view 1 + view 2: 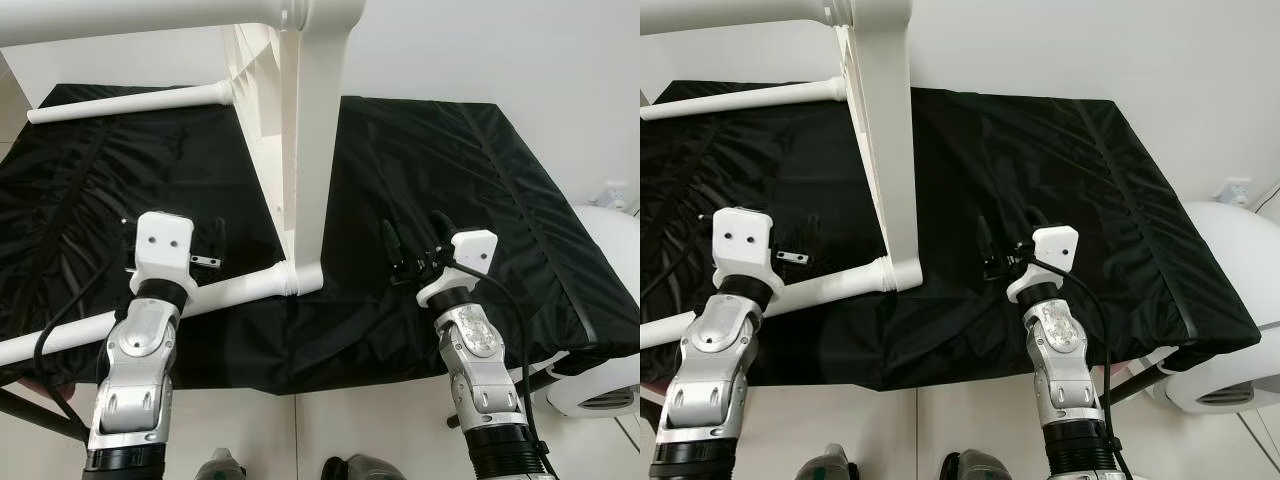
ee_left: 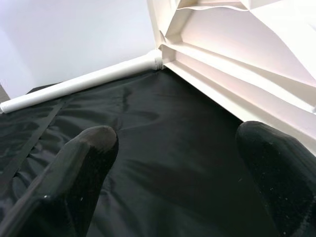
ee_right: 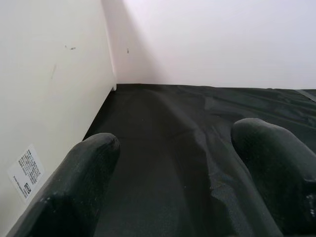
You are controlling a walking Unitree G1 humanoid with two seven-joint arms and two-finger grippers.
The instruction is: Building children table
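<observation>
Your left gripper (image 1: 190, 248) hovers spread and empty just above the near table leg (image 1: 225, 294), whose long axis runs from the front-left edge to the table top (image 1: 300, 150), standing on edge mid-cloth (image 1: 440, 150). Your right gripper (image 1: 415, 240), also parted and empty, sits farther right, so the left is nearer.

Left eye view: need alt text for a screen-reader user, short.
A white plastic children's table stands on its edge on a black fabric-covered work surface, its round white legs sticking out toward the robot's left. The left end effector and right end effector hover open on either side of it, holding nothing.
</observation>
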